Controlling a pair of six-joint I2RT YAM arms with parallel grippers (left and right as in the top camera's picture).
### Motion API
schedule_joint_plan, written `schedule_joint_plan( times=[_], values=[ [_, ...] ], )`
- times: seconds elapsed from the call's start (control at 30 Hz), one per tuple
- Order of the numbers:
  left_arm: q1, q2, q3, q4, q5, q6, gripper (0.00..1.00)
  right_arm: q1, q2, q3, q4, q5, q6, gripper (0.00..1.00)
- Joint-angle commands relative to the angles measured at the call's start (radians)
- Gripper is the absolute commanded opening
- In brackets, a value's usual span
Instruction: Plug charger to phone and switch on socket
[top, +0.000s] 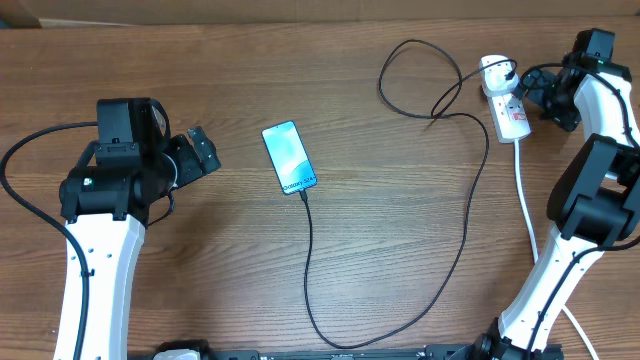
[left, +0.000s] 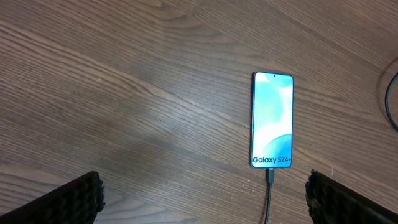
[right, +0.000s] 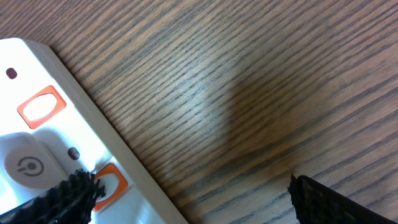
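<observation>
The phone (top: 289, 157) lies flat mid-table with its light-blue screen lit; it also shows in the left wrist view (left: 272, 119). The charger's thin black cable (top: 312, 250) is plugged into the phone's near end (left: 270, 177), loops along the table and runs up to its plug at the white socket (top: 505, 100). My left gripper (top: 203, 152) is open and empty, left of the phone. My right gripper (top: 535, 93) is open, with one finger over the socket's edge (right: 93, 155) by an orange-red switch (right: 109, 180).
The socket's thick white cord (top: 527, 210) runs down the right side beside the right arm. A second orange switch (right: 40, 104) and a round power-symbol button (right: 25, 165) sit on the strip. Bare wood table surrounds the phone.
</observation>
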Motion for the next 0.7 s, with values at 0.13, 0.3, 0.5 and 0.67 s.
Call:
schedule_joint_plan(
  times=[0.13,0.3,0.5,0.67],
  values=[
    [0.005,0.005,0.003,0.002,-0.003,0.011,1.0,0.007,0.012,-0.028,-0.01,-0.022,-0.003,1.0],
    [0.005,0.005,0.003,0.002,-0.003,0.011,1.0,0.007,0.012,-0.028,-0.025,-0.023,-0.003,1.0],
    [0.005,0.005,0.003,0.002,-0.003,0.011,1.0,0.007,0.012,-0.028,-0.048,-0.032,-0.014,1.0],
    [0.005,0.005,0.003,0.002,-0.003,0.011,1.0,0.007,0.012,-0.027,-0.04,-0.103,-0.055,1.0]
  ],
)
